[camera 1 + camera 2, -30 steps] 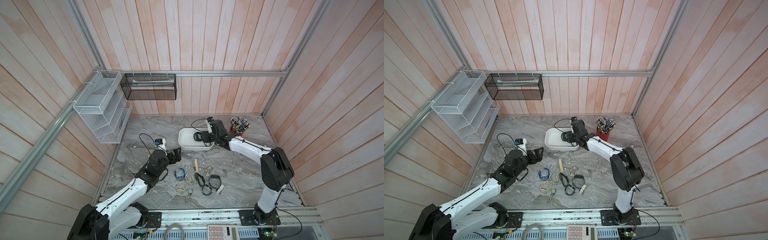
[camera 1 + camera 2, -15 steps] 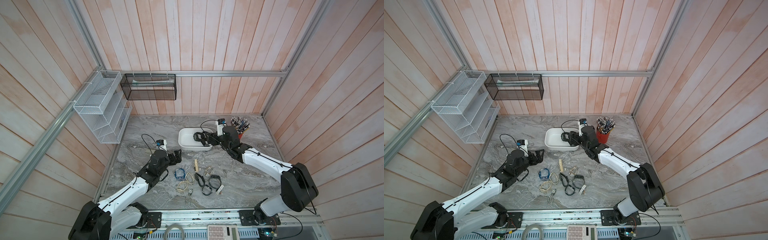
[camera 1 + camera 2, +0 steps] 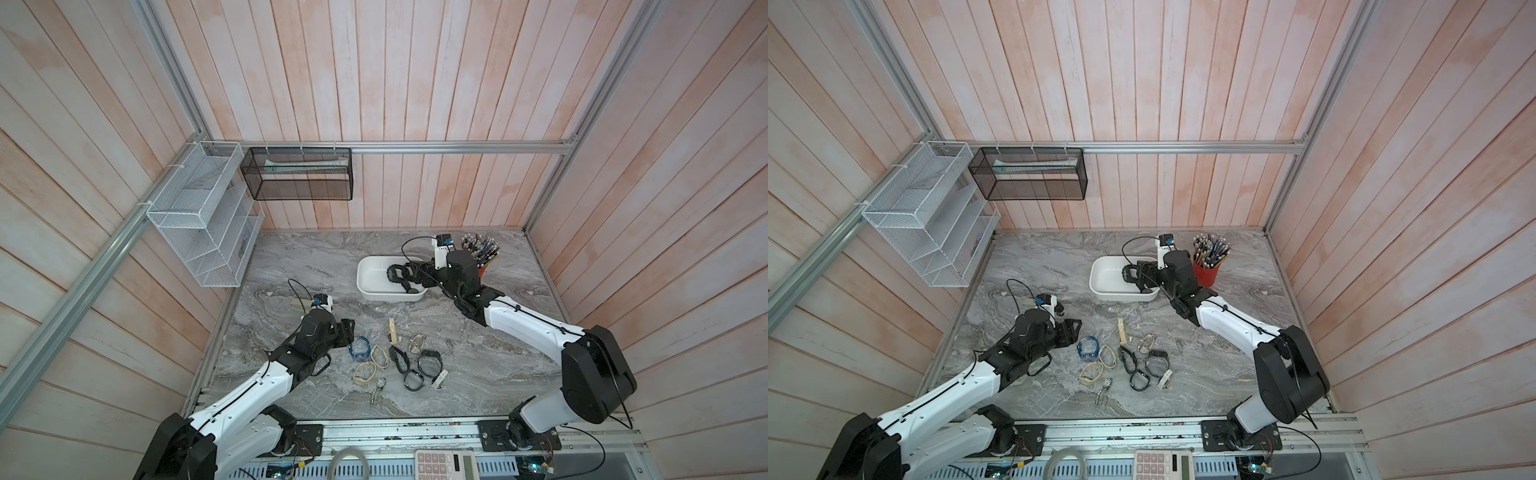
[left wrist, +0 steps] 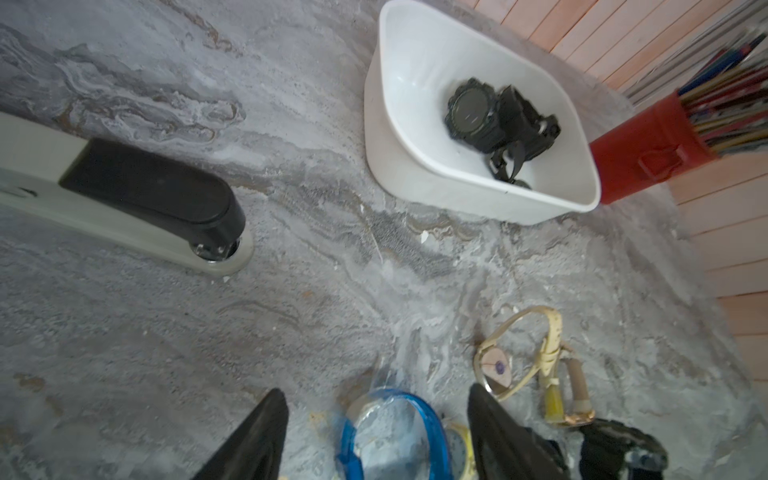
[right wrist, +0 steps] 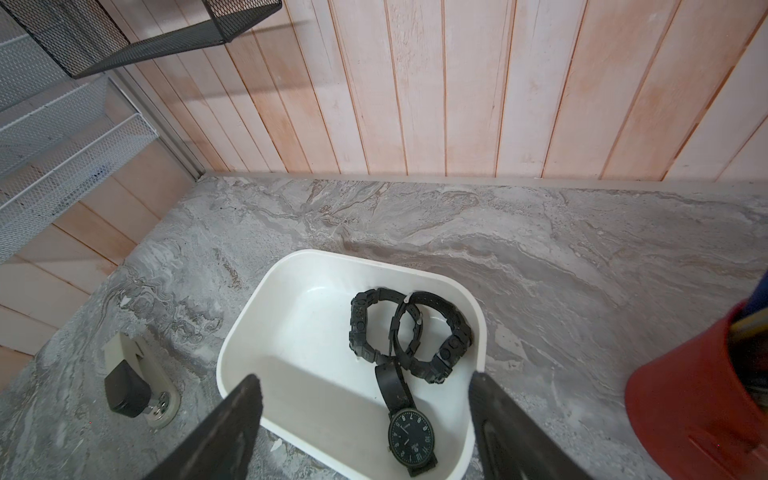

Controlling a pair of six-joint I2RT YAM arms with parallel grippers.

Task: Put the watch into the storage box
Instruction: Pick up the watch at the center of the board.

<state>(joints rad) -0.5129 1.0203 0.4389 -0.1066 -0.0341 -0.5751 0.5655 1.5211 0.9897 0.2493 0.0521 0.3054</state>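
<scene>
Watches [image 5: 359, 328] are lying in the storage box [image 5: 291, 316]; right gripper [image 5: 365, 377] is hanging above, fingers apart, empty. Left wrist: left gripper [image 4: 376, 390] is straddling a blue watch [image 4: 395, 432], fingers parted. Top views: box is sitting at 12 o'clock on the table [image 3: 498, 332].

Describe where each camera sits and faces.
Top views: high over the robot, looking down at the table; both arms show.
Left wrist: low, facing the storage box; open left gripper straddles a blue watch.
Right wrist: above the box, facing its black watches; open right gripper.
Shared: both wrist views show box and red pen cup.
</scene>
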